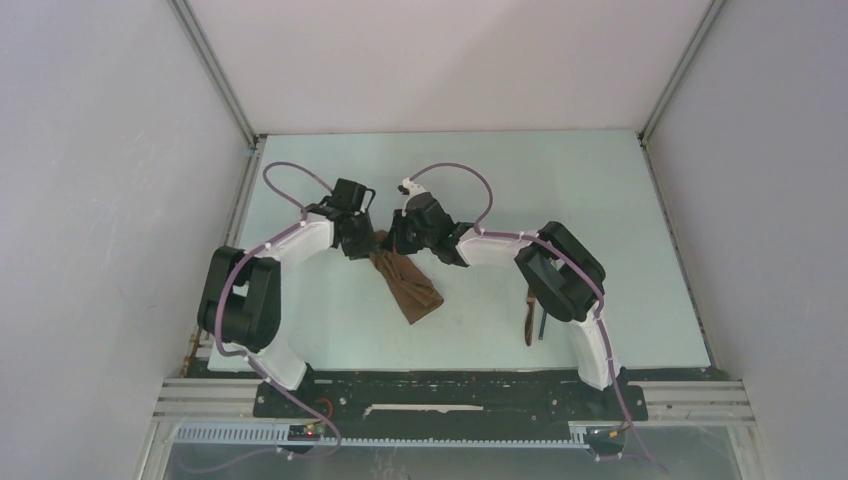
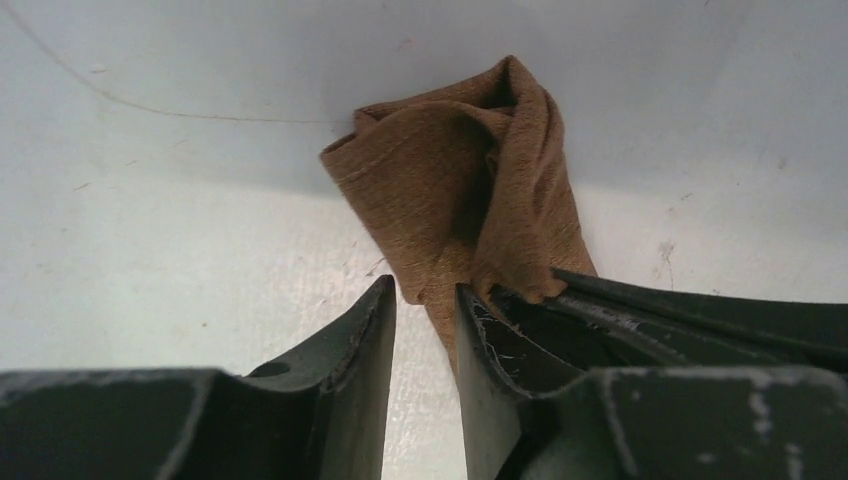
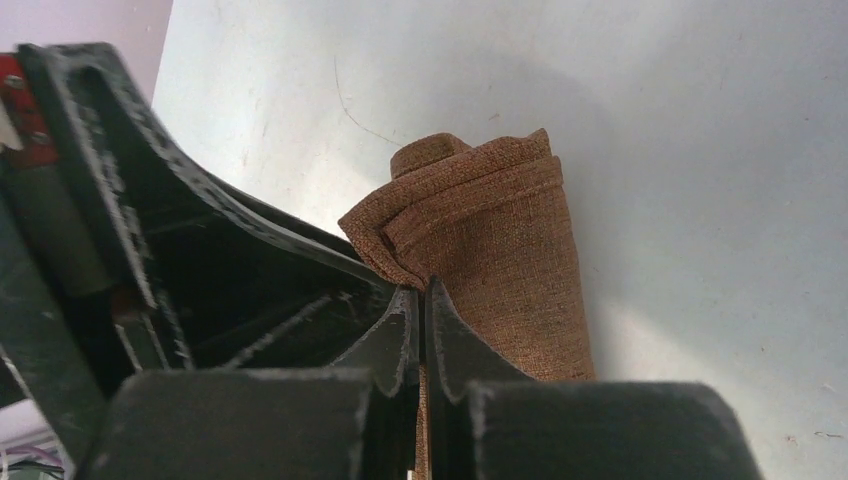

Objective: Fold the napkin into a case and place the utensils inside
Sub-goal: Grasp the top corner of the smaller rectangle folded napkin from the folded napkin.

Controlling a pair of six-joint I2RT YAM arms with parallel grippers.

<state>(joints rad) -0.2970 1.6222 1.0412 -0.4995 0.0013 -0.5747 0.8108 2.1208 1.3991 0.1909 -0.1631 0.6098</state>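
The brown napkin (image 1: 408,287) lies folded into a narrow strip on the table, running from the grippers toward the near right. My right gripper (image 3: 422,288) is shut on the folded edge at the napkin's (image 3: 500,260) far end, with cloth showing between its jaws. My left gripper (image 2: 425,292) stands open just beside it. A corner of the napkin (image 2: 460,190) reaches between its tips, and its right fingertip (image 2: 470,310) touches the cloth. In the top view both grippers, left (image 1: 368,240) and right (image 1: 396,243), meet over that end. The utensils (image 1: 530,320) lie near the right arm, partly hidden by it.
The right arm's elbow (image 1: 560,270) hangs over the utensils. White enclosure walls (image 1: 110,180) close in both sides and the back. The table's near edge meets a black rail (image 1: 440,392) where the arm bases sit.
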